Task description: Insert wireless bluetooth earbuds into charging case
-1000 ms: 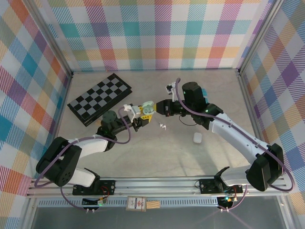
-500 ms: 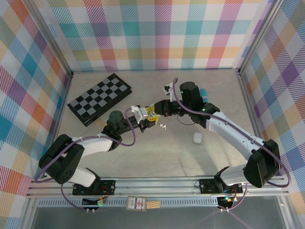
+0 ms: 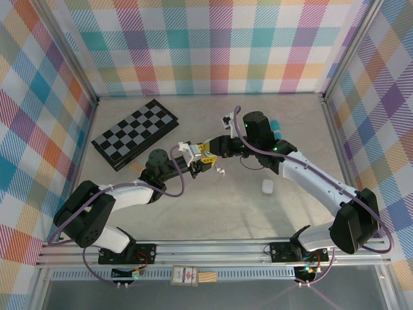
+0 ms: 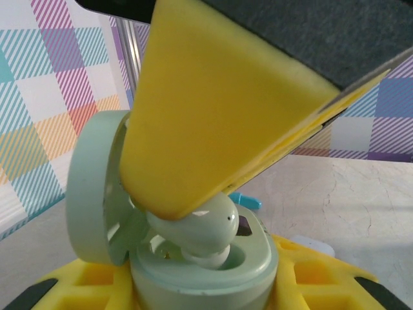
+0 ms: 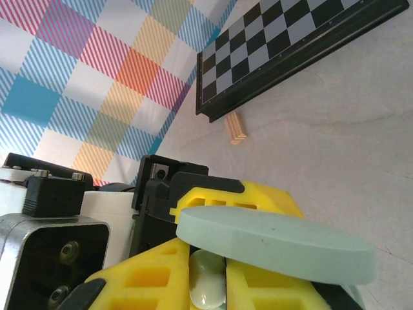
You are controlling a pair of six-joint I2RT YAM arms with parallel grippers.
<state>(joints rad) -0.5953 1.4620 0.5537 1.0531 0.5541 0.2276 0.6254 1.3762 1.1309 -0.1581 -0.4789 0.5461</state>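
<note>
Left arm reaches from lower left of top view to centre. Left end effector clamped on pale green pebble-shaped plastic charging case, its lid open at left of wrist view. Right arm arcs in from lower right. Right end effector closed on pale green glossy plastic earbud, which sits partly in case well. Small white earbud lies on beige tabletop just below end effectors. White pebble-shaped case right of centre. Folding black-and-grey chessboard upper left.
</note>
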